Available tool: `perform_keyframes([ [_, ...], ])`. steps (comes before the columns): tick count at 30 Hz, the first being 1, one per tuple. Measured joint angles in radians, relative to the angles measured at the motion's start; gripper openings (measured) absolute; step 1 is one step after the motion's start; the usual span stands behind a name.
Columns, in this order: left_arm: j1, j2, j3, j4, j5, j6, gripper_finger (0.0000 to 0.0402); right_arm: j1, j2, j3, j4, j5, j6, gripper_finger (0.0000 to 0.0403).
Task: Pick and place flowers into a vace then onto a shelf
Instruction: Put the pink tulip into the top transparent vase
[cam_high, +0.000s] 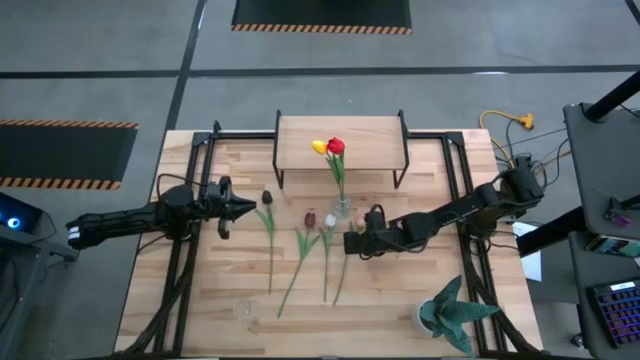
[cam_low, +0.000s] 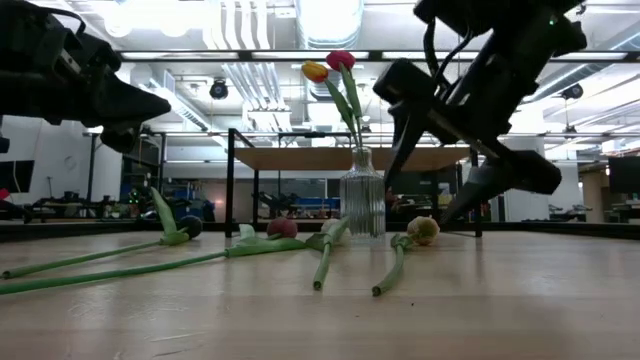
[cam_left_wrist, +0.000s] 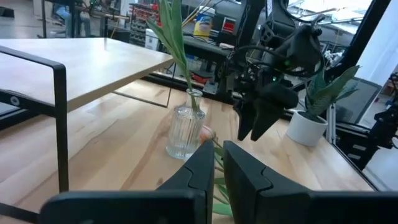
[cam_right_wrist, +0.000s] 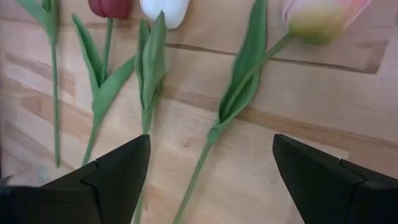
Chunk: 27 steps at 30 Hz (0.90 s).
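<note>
A clear ribbed vase (cam_high: 343, 208) stands on the table just in front of the shelf (cam_high: 340, 132). It holds a red and a yellow tulip (cam_low: 338, 64) by their stems. Several more flowers (cam_high: 300, 250) lie flat on the planks, heads toward the shelf. My right gripper (cam_right_wrist: 211, 167) hangs open, slanting down over the rightmost one, a pink-yellow tulip (cam_right_wrist: 318, 18). Its fingers stand on either side of that stem (cam_right_wrist: 231, 106) without touching it. My left gripper (cam_left_wrist: 214, 167) is shut, level and holds nothing, left of the flowers (cam_high: 243, 208).
A spiky teal potted plant (cam_high: 455, 312) stands at the near right corner. A small clear object (cam_high: 242, 308) sits near the front edge. Black metal rails (cam_high: 185, 260) run along both sides of the table. The shelf's black legs (cam_low: 231, 180) stand behind the vase.
</note>
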Motion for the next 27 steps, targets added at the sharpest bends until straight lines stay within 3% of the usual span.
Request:
perform_keyframes([
  [9, 0.0, 0.0, 0.0, 0.0, -0.001, -0.007, 0.0017, -0.018, 0.075, 0.0, 0.003, 0.01, 0.064, 0.0326],
  [18, 0.0, 0.0, 0.0, 0.0, -0.003, -0.008, 0.0017, -0.069, 0.13, 0.06, 0.007, 0.004, -0.001, 0.0326],
  [27, 0.0, 0.0, 0.0, 0.0, -0.003, -0.039, 0.0017, -0.093, 0.266, 0.226, -0.192, -0.078, -0.043, 0.0326],
])
